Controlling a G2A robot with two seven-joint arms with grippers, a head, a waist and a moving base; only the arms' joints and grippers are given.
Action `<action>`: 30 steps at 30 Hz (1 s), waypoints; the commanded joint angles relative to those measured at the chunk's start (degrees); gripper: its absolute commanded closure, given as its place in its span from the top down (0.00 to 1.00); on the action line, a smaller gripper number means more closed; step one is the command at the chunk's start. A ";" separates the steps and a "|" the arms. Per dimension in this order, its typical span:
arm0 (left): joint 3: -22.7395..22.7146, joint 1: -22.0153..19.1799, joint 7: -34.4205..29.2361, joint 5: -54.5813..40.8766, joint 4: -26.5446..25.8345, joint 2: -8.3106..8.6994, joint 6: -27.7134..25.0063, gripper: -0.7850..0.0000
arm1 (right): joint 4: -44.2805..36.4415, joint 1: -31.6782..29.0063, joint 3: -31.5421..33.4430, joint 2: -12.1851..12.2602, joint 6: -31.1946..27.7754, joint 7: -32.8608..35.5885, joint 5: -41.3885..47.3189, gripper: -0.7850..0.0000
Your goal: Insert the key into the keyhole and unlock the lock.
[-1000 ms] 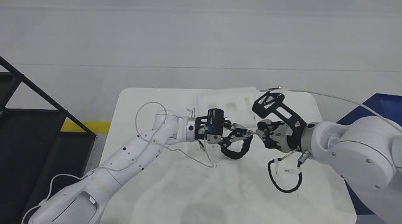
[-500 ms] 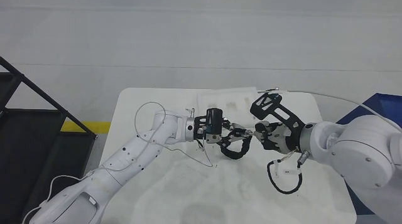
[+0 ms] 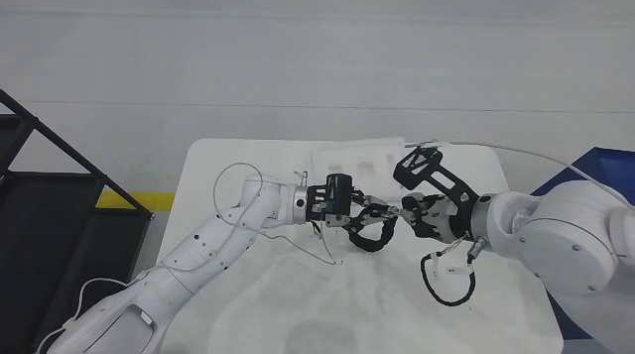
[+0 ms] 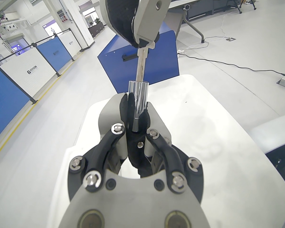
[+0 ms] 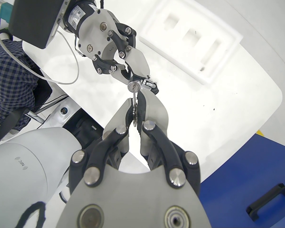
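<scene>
Above the table (image 3: 223,171), left gripper (image 4: 135,110) clamps the lock (image 4: 139,93), right gripper (image 5: 135,106) pinches the key (image 4: 141,65); I fear misalignment binding the blade.

We record a white surface (image 3: 327,304) with rounded corners. On its far side lies a white foam tray (image 5: 192,41) with three rectangular recesses in a row. A dark speck sits at one end of the narrowest recess. By the right side of the surface stands a blue cabinet (image 5: 251,179) with a black handle (image 5: 267,201). To the left we see a black frame (image 3: 40,205) on the floor, next to a yellow floor stripe (image 3: 139,198). In the hall beyond, blue-and-white barriers (image 4: 21,72) stand in a line. A black cable (image 4: 228,64) runs across the grey floor.
</scene>
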 commanded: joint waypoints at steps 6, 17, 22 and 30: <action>-0.16 0.11 0.56 1.34 -0.32 -0.04 -0.13 0.00 | 1.10 0.69 -0.76 -0.12 -0.30 -0.18 0.39 0.00; -0.19 -0.05 -0.31 1.28 -0.49 -0.39 -0.97 0.00 | 3.40 2.08 -2.87 -0.47 -0.37 -0.55 0.38 0.00; 0.00 0.00 -0.67 -0.14 0.07 -0.68 -2.07 0.00 | 4.19 2.40 -3.72 -0.63 -0.23 -1.06 0.14 0.00; -0.11 -0.01 -2.44 -3.51 1.87 -1.22 -3.35 0.00 | 4.85 2.62 -3.35 -0.80 -0.95 -3.99 0.66 1.00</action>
